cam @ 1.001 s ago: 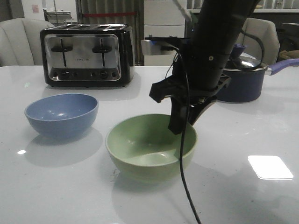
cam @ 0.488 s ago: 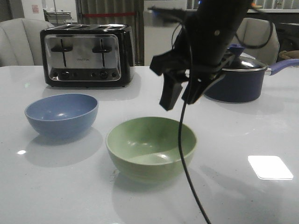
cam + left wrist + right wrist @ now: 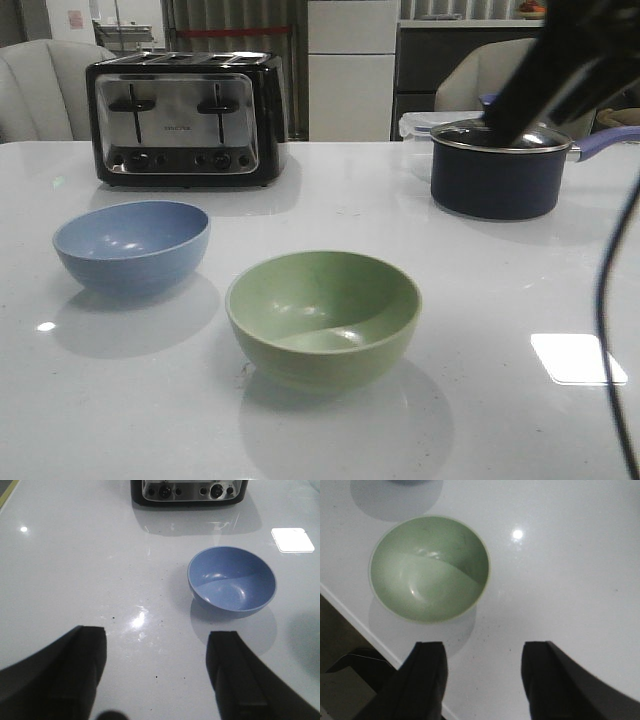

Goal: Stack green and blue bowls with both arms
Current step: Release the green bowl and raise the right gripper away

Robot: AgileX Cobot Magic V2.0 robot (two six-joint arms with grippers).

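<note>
Green bowl: upright on the white table, near the front edge, nothing inside, nothing touching it
Blue bowl: upright on the table, apart from the green bowl on the robot's left and a little further back, in front of the toaster
Left pincer: spread wide and holding nothing, above bare table, the blue bowl lying beyond its fingertips
Right pincer: spread wide and holding nothing, raised over the table edge with the green bowl beyond its fingers
Right arm: blurred at the upper right of the front view, in front of the dark saucepan, thin cable hanging down
</note>
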